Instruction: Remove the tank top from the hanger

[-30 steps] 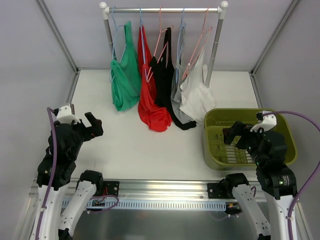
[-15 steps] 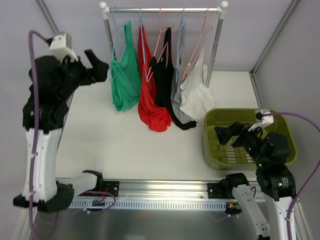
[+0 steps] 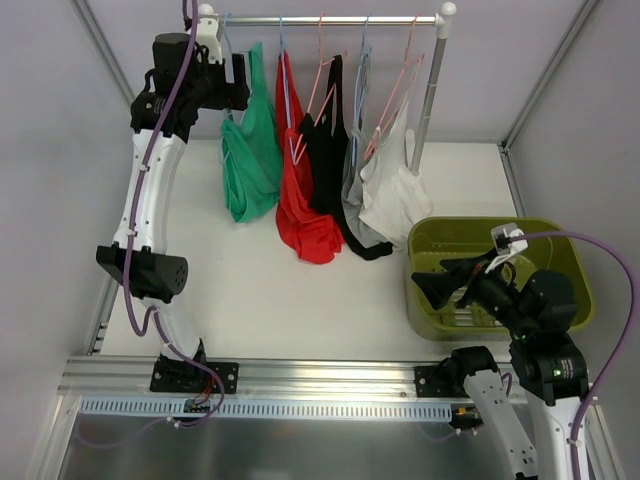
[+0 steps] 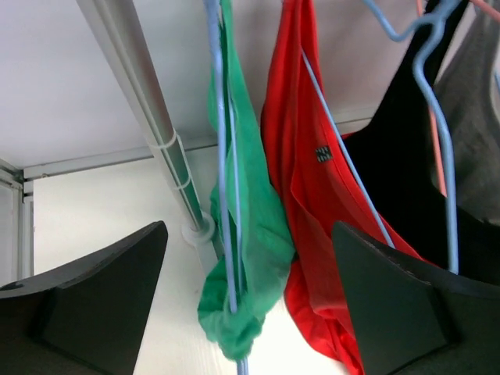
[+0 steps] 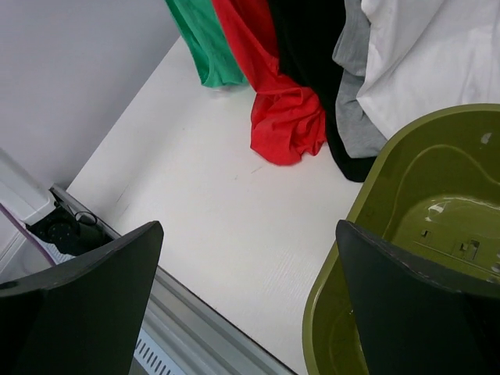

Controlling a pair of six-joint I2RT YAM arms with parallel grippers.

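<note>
Limp green tank top [image 4: 269, 250], thin blue wire hanger [image 4: 221, 156] (left gripper [image 4: 248, 234] agape)

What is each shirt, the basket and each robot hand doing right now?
green tank top: on its hanger
red tank top: on its hanger
black tank top: hanging
grey tank top: hanging
white tank top: hanging
basket: upright, no clothes visible inside
left gripper: open, empty
right gripper: open, empty

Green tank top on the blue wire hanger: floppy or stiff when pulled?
Likely floppy: the green fabric tank top hangs in loose folds, bunched at its hem. Probably light: a thin blue wire hanger carries it. That hanger may swing on the metal rail when tugged.
</note>
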